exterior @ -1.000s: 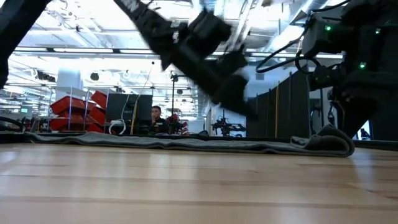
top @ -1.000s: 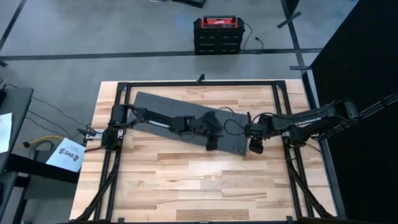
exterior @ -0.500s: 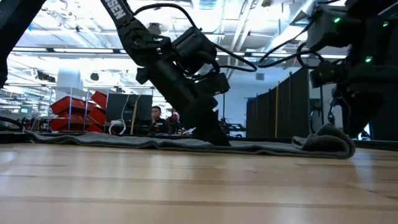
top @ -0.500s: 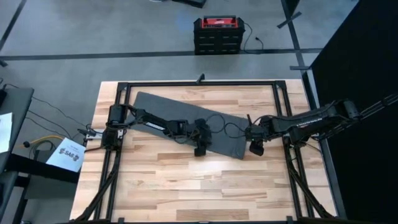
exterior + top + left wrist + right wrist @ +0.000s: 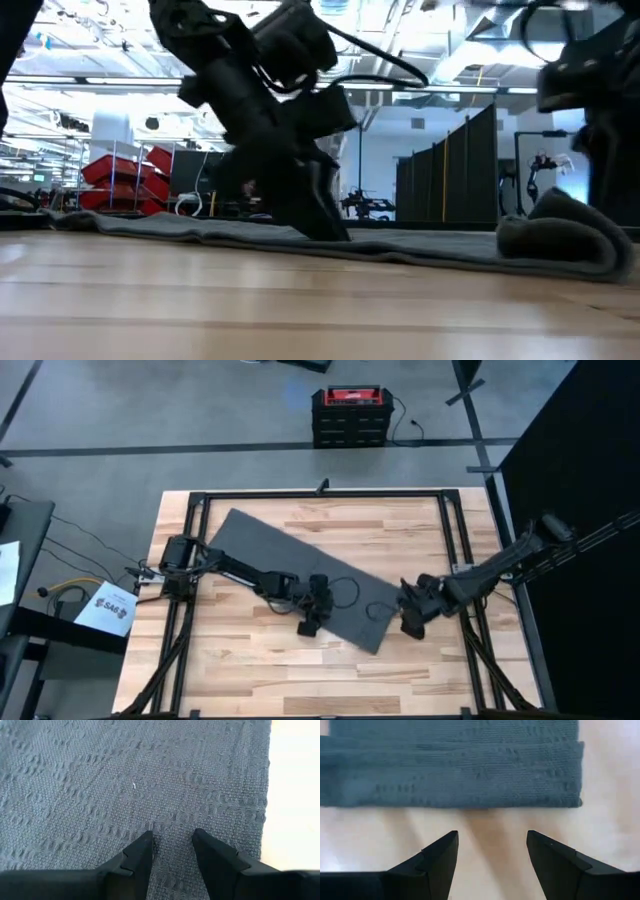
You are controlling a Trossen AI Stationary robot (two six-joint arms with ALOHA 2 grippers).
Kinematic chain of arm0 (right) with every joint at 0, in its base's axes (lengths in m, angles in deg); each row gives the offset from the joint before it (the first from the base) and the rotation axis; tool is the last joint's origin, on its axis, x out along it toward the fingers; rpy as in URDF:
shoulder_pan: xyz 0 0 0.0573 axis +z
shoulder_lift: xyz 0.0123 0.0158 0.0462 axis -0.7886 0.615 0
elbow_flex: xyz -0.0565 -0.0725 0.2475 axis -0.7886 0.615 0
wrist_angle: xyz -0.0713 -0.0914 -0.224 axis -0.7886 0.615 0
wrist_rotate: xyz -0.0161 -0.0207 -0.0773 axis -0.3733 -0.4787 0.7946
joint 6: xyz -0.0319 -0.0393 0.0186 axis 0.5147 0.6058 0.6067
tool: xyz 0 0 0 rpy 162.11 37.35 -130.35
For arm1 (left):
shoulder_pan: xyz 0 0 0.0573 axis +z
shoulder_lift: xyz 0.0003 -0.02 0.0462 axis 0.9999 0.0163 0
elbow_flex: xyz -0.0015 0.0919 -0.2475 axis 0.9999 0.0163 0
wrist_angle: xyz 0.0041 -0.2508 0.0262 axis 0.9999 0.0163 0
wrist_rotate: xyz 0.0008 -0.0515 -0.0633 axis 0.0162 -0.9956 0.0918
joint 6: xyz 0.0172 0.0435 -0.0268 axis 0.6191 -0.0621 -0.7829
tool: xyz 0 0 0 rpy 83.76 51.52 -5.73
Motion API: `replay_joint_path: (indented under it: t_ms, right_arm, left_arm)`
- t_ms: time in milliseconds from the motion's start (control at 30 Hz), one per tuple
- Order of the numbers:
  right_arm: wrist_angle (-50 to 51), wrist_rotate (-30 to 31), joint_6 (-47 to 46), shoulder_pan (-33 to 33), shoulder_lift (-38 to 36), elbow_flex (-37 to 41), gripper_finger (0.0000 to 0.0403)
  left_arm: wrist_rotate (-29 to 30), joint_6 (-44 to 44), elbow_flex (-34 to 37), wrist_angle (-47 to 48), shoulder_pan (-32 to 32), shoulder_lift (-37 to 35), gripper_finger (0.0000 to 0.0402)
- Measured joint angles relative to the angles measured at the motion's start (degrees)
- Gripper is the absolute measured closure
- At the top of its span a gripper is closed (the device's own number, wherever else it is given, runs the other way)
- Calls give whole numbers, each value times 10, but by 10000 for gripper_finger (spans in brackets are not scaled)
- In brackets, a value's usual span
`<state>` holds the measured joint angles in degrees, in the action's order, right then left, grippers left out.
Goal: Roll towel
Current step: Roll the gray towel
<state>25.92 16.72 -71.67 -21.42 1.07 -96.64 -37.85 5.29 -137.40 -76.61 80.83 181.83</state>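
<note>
The dark grey towel (image 5: 250,535) lies flat and slantwise on the wooden table, from the far left toward the near right. Its right end is turned over into a low roll (image 5: 560,235), which also fills the upper part of the right wrist view (image 5: 455,775). My left gripper (image 5: 308,626) stands on the towel beside its near long edge (image 5: 262,795), fingers a little apart. My right gripper (image 5: 410,622) hovers open just right of the roll, its fingers (image 5: 440,855) over bare wood, apart from the cloth. My left gripper sets both fingertips (image 5: 145,845) down on the towel's upper face (image 5: 172,827), close to its near long edge and toward its right half. The fingers come from above, slanting. The cloth between them lies flat on the table, not lifted.
A black rail frame (image 5: 320,492) runs around the tabletop. A red and black box (image 5: 347,415) sits on the floor beyond the far edge. Bare wood (image 5: 300,680) spreads over the near half of the table.
My left gripper has come down onto the towel and moved toward the table's near edge, dragging the cloth along. The towel has turned about: its rolled right end has swung toward the near edge while its far left corner nearly stayed. My right gripper has followed toward the near edge.
</note>
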Motion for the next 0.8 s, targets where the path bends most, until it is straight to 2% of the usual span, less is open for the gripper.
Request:
replay_joint_path:
  t_ms: [100, 200, 300, 367, 500, 700, 800]
  right_arm:
    - [-10, 28, -79, 70, 27, 0, 177]
    - [-28, 54, -150, 127, 76, 0, 177]
    - [-88, 85, -181, 157, 136, 0, 177]
    - [-119, 116, -181, 163, 174, -5, 177]
    - [-112, 159, -183, 162, 233, -41, 177]
    - [-101, 173, -191, 158, 244, -62, 177]
    - [-117, 185, -194, 153, 249, -58, 177]
  left_arm:
    - [0, 15, 5, -2, -10, -29, 268]
    - [2, 41, 2, -75, -8, -45, 268]
    - [4, 64, -8, -139, 3, -28, 268]
    - [-3, 76, -33, -141, 9, -3, 268]
    - [-32, 98, -116, -154, 10, 59, 268]
    - [-48, 129, -214, -130, 7, 134, 268]
    - [-68, 139, -232, -139, 7, 154, 268]
